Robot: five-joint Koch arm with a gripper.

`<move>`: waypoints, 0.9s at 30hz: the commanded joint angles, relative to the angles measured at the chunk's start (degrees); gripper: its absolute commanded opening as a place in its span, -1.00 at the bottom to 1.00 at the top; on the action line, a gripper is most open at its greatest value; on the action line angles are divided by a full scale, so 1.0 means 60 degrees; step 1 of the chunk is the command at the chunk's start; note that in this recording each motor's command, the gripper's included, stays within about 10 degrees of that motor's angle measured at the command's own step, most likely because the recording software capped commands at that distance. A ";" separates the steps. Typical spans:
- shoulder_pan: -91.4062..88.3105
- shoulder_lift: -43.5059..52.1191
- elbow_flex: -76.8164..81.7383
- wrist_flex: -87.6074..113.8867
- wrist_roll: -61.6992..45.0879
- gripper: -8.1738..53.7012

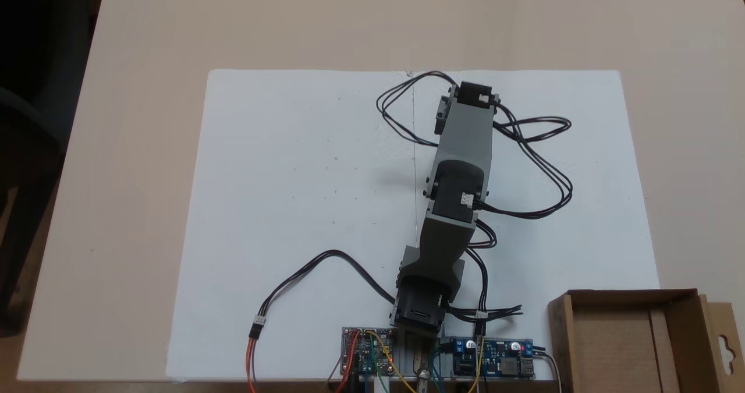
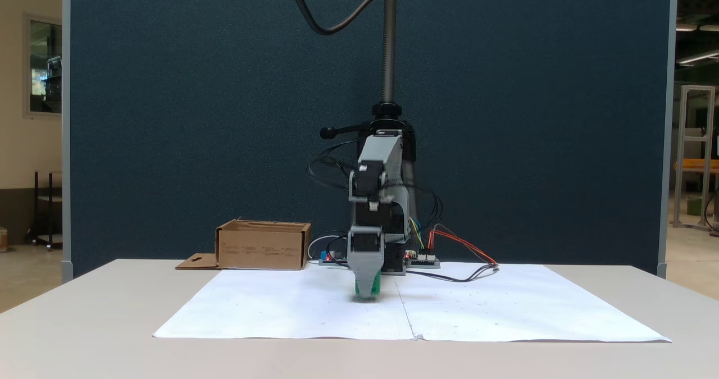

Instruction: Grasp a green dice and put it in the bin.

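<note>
In a fixed view from the front, my gripper [image 2: 368, 292] points straight down and reaches the white paper. The green dice [image 2: 377, 284] sits at its tip, showing only as green slivers on the right side and under the grey front jaw. The jaws stand one behind the other, so how far they are apart is hidden. From above, the arm [image 1: 460, 166] stretches across the paper and covers the gripper and dice. The bin [image 1: 611, 340], an open brown cardboard box [image 2: 264, 247], stands beside the arm's base with nothing in it.
A white paper sheet [image 1: 302, 206] covers the middle of the beige table [image 1: 134, 61]. Black cables [image 1: 547, 166] loop beside the arm. Circuit boards [image 1: 366, 351] with coloured wires lie at the base. A camera pole [image 2: 388, 42] rises behind the arm.
</note>
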State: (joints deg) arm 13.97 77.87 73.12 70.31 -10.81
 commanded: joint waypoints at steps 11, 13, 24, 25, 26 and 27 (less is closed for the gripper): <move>0.1069 0.0381 -0.6826 0.5273 0.1113 -0.36; 0.1348 0.0366 -0.6943 0.5405 0.1099 -0.36; 0.7383 0.0381 -0.8350 0.5508 -0.0117 -0.36; 0.7705 0.0381 -0.8364 0.5493 -0.0293 -0.36; 0.8145 0.0381 -0.8438 0.5479 -0.0454 -0.36; 0.8628 0.0381 -0.8540 0.5464 -0.0674 -0.36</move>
State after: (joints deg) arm 62.23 77.87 26.54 98.79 -8.70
